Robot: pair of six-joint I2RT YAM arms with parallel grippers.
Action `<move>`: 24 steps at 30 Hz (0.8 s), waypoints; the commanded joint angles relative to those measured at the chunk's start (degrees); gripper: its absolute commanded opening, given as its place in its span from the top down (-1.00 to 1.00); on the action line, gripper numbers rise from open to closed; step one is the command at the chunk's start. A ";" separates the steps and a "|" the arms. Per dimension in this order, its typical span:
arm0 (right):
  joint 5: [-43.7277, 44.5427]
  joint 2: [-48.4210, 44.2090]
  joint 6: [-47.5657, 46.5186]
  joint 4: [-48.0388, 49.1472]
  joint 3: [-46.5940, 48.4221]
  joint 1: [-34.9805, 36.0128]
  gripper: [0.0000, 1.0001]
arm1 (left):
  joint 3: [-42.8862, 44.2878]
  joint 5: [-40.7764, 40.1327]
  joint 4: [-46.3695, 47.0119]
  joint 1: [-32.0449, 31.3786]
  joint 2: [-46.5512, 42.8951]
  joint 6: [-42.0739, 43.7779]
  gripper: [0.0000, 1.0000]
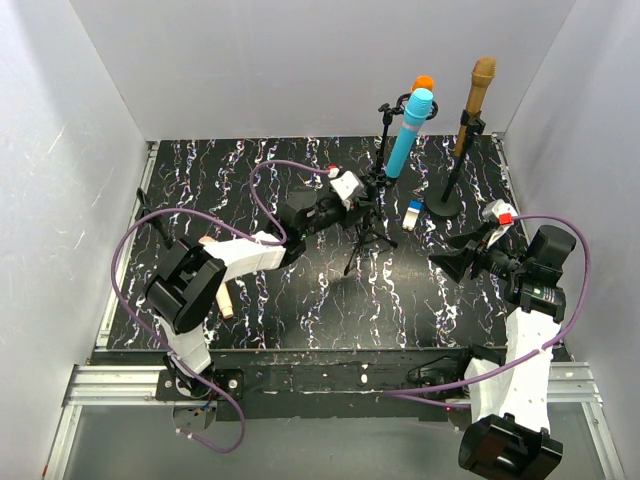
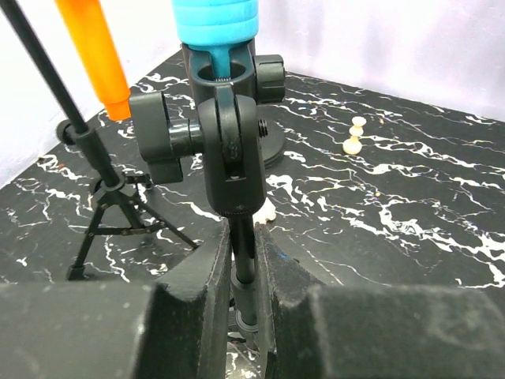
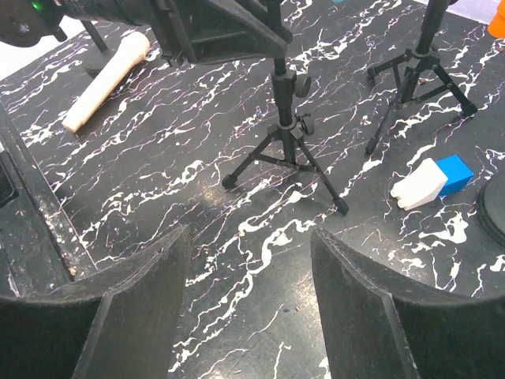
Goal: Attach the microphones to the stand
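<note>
The light blue microphone (image 1: 408,135) sits in the clip of a black tripod stand (image 1: 362,235). My left gripper (image 1: 366,192) is shut on that stand's pole (image 2: 243,260) just under the clip joint, below the blue microphone (image 2: 217,20). The orange microphone (image 1: 423,82) stands behind on a second tripod, and shows at upper left in the left wrist view (image 2: 95,55). The gold-bronze microphone (image 1: 478,95) is upright on a round-base stand (image 1: 445,207). The pale pink-beige microphone (image 3: 106,77) lies flat on the table by the left arm (image 1: 226,298). My right gripper (image 3: 248,292) is open and empty above the table (image 1: 455,262).
A small blue-and-white block (image 1: 413,213) lies between the tripod and the round base, also in the right wrist view (image 3: 432,181). The second tripod (image 3: 418,71) stands close behind the held one. White walls enclose the marbled black table (image 1: 300,310) on three sides.
</note>
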 commanded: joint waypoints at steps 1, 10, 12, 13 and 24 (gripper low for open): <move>-0.57 -0.10 0.85 0.67 0.79 -0.30 -0.38 | 2.42 -2.02 -0.51 2.70 -0.97 4.01 1.00; -0.65 0.07 0.85 0.67 0.79 -0.30 -0.38 | 8.74 0.09 -1.73 7.89 4.83 3.13 1.00; -0.66 -0.01 0.85 0.67 0.79 -0.30 -0.38 | 9.89 0.35 -2.08 8.42 5.89 3.22 1.00; -0.65 -0.01 0.85 0.58 0.79 -0.30 -0.38 | 10.24 0.44 -2.17 8.51 6.33 3.22 1.00; -0.66 0.16 0.85 0.76 0.62 -0.21 -0.38 | 9.55 0.27 -1.21 9.13 7.30 1.64 0.89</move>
